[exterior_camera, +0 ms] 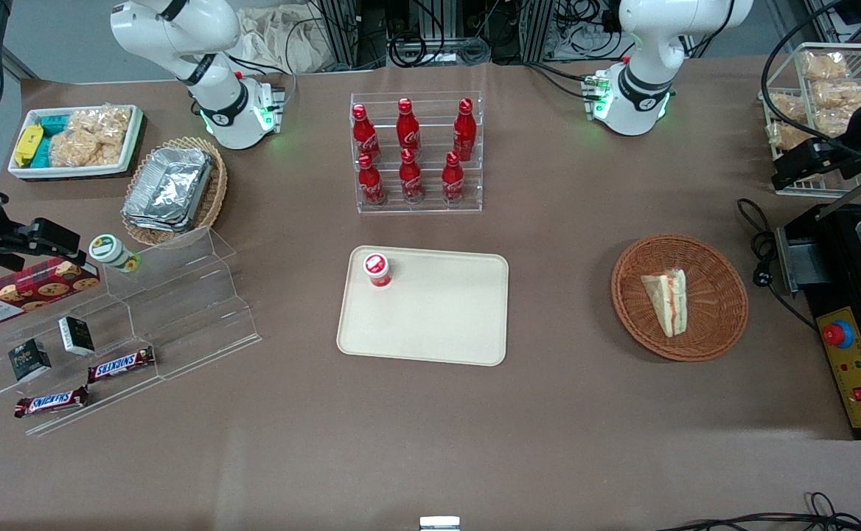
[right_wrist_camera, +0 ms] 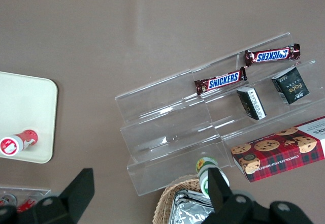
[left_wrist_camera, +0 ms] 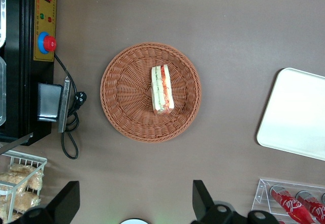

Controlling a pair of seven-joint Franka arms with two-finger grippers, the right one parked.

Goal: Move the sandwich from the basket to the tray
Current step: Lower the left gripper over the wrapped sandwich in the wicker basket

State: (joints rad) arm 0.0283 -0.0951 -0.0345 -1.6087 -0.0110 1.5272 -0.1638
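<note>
The sandwich (exterior_camera: 666,302) (left_wrist_camera: 162,89), a white wedge with red and green layers, lies in the round reddish-brown wicker basket (exterior_camera: 718,332) (left_wrist_camera: 122,107). The cream tray (exterior_camera: 438,324) (left_wrist_camera: 299,117) lies flat at the table's middle, beside the basket toward the parked arm's end. My gripper (exterior_camera: 788,175) (left_wrist_camera: 134,198) hangs high over the table, farther from the front camera than the basket and toward the working arm's end. Its fingers (left_wrist_camera: 200,199) stand wide apart, open, with only bare table between them, well clear of the basket.
A small red-capped cup (exterior_camera: 377,269) stands on a tray corner. A clear rack of red bottles (exterior_camera: 416,155) is farther from the front camera than the tray. A black appliance with a red button (exterior_camera: 851,339), its cable (exterior_camera: 758,273) and a wire rack of snacks (exterior_camera: 821,96) crowd the working arm's end.
</note>
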